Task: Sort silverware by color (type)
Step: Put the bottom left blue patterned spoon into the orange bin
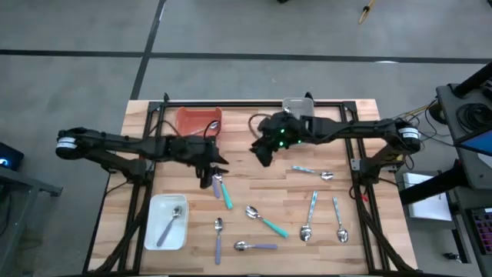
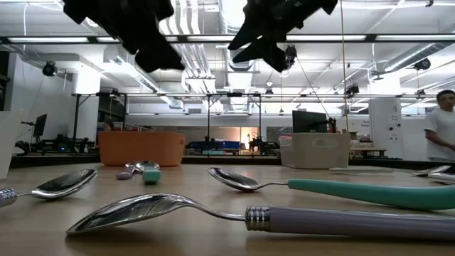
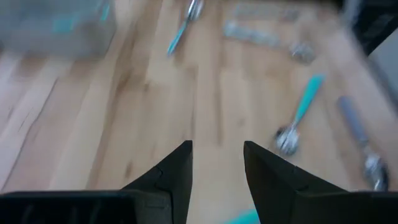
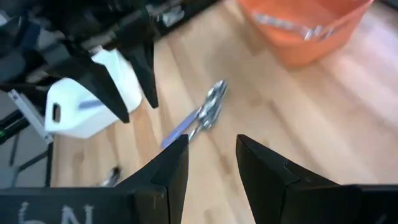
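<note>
Left gripper released and empty, above purple and teal spoons, right gripper released, nearby.

arms: black, jointed | wrist: green lights | hand fingers: dark, tapered wedges

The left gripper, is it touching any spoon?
Apart. The left wrist view shows the left gripper open over bare wood, with the nearest teal spoon lying clear of it.
</note>
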